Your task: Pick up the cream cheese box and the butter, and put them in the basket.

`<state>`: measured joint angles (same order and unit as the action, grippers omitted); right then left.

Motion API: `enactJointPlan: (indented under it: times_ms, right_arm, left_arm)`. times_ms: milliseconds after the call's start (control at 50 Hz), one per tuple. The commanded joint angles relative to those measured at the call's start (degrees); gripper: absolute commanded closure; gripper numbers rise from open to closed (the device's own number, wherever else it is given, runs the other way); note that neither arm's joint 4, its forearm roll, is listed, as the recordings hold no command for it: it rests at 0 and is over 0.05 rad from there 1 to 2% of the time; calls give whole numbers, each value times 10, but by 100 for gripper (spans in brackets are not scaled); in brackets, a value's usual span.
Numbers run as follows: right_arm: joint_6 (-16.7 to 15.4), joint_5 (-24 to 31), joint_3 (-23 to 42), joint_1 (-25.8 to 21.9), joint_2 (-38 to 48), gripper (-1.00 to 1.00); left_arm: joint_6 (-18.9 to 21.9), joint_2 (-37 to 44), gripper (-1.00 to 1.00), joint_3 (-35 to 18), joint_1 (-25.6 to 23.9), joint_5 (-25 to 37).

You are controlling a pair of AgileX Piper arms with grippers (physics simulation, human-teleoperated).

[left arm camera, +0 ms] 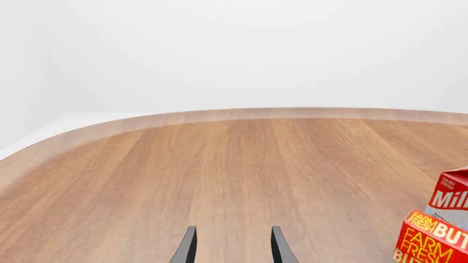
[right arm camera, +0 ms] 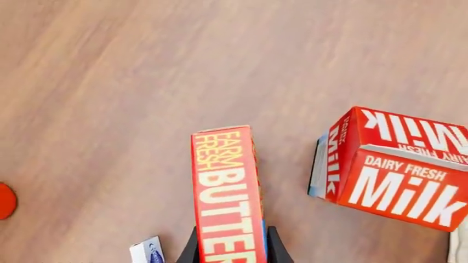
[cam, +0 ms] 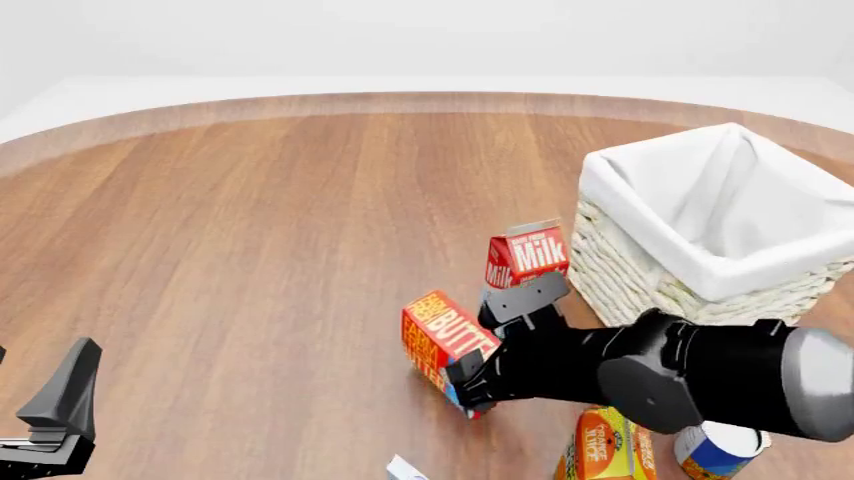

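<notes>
The right gripper [right arm camera: 231, 249] pinches the butter [right arm camera: 228, 192] at its near end, just beside the milk carton [right arm camera: 395, 164]. The basket [cam: 641, 165] sits beyond the milk. Swinging toward it could topple the milk. The left gripper [left arm camera: 230, 246] hangs spread and empty

My black right gripper [right arm camera: 231, 244] pinches the red butter [right arm camera: 228, 197] with yellow-white lettering; red-white milk carton [right arm camera: 398, 164], whitish woven basket [cam: 641, 275], brown woodgrain table [cam: 267, 220].
</notes>
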<state>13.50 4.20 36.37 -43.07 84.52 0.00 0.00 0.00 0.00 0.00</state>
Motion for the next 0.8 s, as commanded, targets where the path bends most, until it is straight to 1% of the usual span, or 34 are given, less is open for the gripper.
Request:
enactJointPlan:
  times_ms: [20,180,200,280,360,400,540,560,580,600,660,680,800]
  right_arm:
    - [-6,46,38,-4,-52,100]
    - [-21,90,55,0,-107,100]
    - [-24,102,58,2,-125,100]
    - [-33,124,67,8,-156,100]
    - [-44,143,90,12,-178,100]
    - [-50,164,103,15,-202,100]
    - [-61,188,126,20,-225,100]
    - [-62,197,140,29,-234,100]
    - [-62,197,140,29,-234,100]
    - [-67,207,153,36,-241,100]
    - [-71,214,167,39,-247,100]
    - [-73,220,181,48,-252,100]
    - [-72,230,202,67,-267,100]
  left_arm:
    - [0,0,-100,0,0,0]
    - [0,0,-100,0,0,0]
    - [0,0,-100,0,0,0]
    - [0,0,-100,0,0,0]
    - [0,0,-100,0,0,0]
    - [0,0,-100,0,0,0]
    - [0,0,-100,0,0,0]
    - [0,0,-100,0,0,0]
    - [0,0,-100,0,0,0]
    - [0,0,-100,0,0,0]
    - [0,0,-100,0,0,0]
    - [0,0,-100,0,0,0]
    - [0,0,-100,0,0,0]
